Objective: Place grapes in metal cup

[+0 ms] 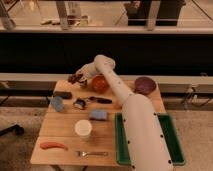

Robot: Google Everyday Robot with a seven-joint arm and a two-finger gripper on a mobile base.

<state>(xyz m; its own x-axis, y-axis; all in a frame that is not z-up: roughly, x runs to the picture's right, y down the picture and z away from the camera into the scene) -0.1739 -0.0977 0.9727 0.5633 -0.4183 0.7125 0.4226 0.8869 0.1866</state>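
White arm rises from lower right, runs up and left to a bent elbow joint at the far side — forearm then angles left, pincer at far-left.
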